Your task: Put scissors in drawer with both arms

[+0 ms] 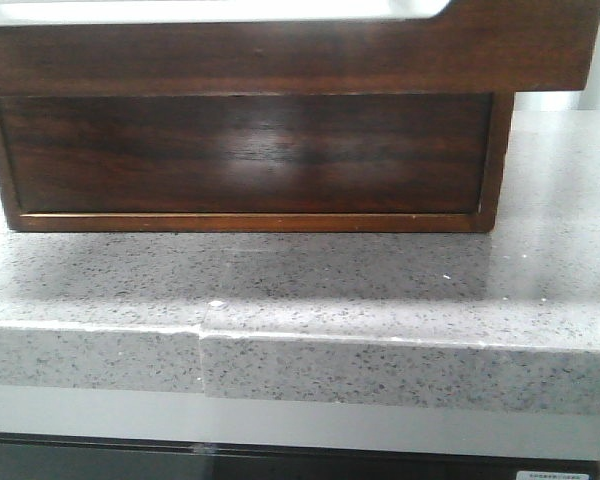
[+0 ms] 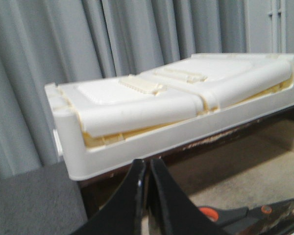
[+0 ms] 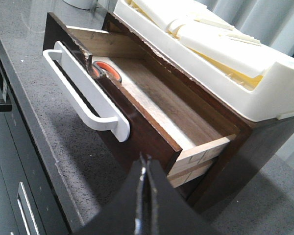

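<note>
One drawer (image 3: 152, 105) pulled out, dark brown, and one white handle (image 3: 85, 93) across its front. Inside, one pair of scissors (image 3: 105, 71) with orange-lined loops, at about ten o'clock in the right wrist view. One white plastic tray (image 3: 220, 44) on top of the wooden cabinet (image 1: 245, 150), just the one cabinet on one grey speckled worktop (image 1: 380, 290). Two grippers now: one left gripper (image 2: 148, 196), one right gripper (image 3: 144, 196), each with two black fingers pressed together. The left wrist view gives the same single scissors at five o'clock. One seam in the worktop edge (image 1: 202, 345).
</note>
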You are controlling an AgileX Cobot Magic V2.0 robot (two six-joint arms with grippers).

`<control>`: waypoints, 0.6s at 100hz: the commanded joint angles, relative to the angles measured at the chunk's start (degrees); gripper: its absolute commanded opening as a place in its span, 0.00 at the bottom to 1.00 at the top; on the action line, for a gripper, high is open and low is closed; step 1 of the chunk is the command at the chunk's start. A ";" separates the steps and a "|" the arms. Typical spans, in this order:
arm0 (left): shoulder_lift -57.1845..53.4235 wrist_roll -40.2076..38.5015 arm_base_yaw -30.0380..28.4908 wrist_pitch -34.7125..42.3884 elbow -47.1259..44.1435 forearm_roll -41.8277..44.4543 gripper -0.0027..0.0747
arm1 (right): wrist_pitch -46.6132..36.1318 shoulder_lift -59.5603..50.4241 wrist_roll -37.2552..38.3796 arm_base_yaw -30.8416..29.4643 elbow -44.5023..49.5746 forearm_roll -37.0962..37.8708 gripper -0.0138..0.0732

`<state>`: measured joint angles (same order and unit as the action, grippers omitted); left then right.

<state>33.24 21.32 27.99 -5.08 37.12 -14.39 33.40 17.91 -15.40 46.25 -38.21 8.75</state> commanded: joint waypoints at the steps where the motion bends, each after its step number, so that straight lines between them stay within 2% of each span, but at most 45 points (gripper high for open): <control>1: -1.43 -10.43 -1.64 5.08 -2.14 7.32 0.01 | -4.75 0.46 0.13 -0.27 -1.23 0.97 0.11; 20: -11.07 -15.16 -6.36 14.97 -15.99 10.23 0.01 | -4.75 0.46 0.13 -0.27 -1.23 0.97 0.11; 45: -23.76 -17.98 -15.73 15.04 -27.47 11.82 0.01 | -4.75 0.46 0.13 -0.27 -1.23 0.97 0.11; 60: -26.07 -22.57 -16.85 14.95 -33.74 14.90 0.01 | -4.75 0.46 0.13 -0.27 -1.23 0.97 0.11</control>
<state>7.31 2.39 11.50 5.60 4.99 -1.76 33.40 17.91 -15.40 46.25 -37.99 8.75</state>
